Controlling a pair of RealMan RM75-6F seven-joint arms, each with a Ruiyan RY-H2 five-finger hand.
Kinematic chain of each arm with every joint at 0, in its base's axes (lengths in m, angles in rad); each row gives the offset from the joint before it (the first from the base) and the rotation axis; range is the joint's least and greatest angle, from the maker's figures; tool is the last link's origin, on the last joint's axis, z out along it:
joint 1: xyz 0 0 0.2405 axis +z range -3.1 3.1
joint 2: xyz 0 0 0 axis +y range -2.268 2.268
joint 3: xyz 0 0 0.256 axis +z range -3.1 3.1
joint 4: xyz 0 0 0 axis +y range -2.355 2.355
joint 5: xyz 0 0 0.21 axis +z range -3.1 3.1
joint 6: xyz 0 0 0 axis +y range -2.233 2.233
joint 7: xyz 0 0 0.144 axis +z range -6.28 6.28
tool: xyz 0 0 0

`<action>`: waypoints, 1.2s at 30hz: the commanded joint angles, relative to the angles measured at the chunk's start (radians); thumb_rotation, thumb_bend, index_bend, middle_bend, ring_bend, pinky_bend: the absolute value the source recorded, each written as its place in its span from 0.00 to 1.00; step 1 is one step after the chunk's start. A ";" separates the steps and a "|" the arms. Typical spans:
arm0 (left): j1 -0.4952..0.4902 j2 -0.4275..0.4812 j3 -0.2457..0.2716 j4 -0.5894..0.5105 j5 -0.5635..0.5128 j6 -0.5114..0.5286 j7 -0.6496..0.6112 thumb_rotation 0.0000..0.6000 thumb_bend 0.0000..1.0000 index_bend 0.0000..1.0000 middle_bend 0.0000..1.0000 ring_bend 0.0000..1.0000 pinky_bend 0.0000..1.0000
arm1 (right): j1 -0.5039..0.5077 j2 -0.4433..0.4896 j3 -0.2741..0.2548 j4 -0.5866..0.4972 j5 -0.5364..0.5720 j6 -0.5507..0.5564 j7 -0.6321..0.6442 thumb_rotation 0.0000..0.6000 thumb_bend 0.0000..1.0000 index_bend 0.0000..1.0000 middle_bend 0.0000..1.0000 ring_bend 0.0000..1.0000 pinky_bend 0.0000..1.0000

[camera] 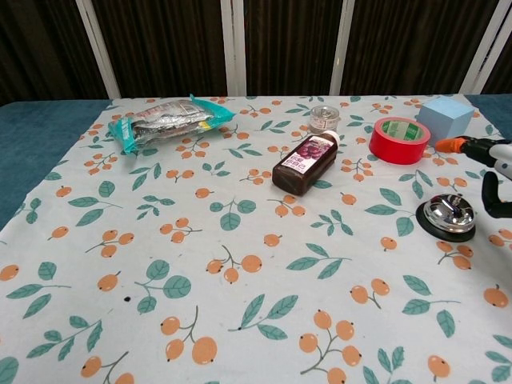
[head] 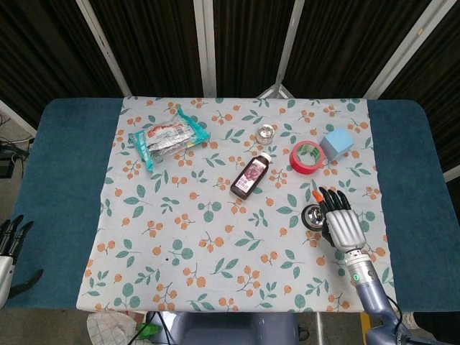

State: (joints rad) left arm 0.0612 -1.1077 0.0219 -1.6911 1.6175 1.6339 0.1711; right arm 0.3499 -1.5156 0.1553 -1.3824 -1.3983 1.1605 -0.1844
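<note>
My right hand hovers with fingers spread just right of the round metal bell, holding nothing; in the chest view the right hand shows at the right edge, above the bell. My left hand stays at the far left edge off the cloth, fingers apart and empty. A dark juice bottle lies on its side mid-cloth. Behind the bell sit a red tape roll and a light blue cube. A small glass jar stands behind the bottle.
A teal snack packet lies at the back left of the floral cloth, which covers a blue table. Dark panels with white posts stand behind.
</note>
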 commanded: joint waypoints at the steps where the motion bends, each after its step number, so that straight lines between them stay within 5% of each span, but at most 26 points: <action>1: 0.000 0.000 -0.001 -0.001 -0.002 -0.001 0.001 1.00 0.30 0.10 0.00 0.00 0.09 | 0.021 -0.037 0.004 0.059 0.005 -0.017 0.024 1.00 1.00 0.04 0.00 0.00 0.00; 36: -0.018 -0.006 -0.028 -0.013 -0.060 -0.035 0.027 1.00 0.30 0.10 0.00 0.00 0.09 | 0.122 -0.231 -0.019 0.309 0.057 -0.164 0.106 1.00 1.00 0.04 0.00 0.00 0.00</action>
State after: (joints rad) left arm 0.0436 -1.1138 -0.0063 -1.7034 1.5575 1.5996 0.1981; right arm 0.4699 -1.7465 0.1377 -1.0749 -1.3386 0.9968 -0.0820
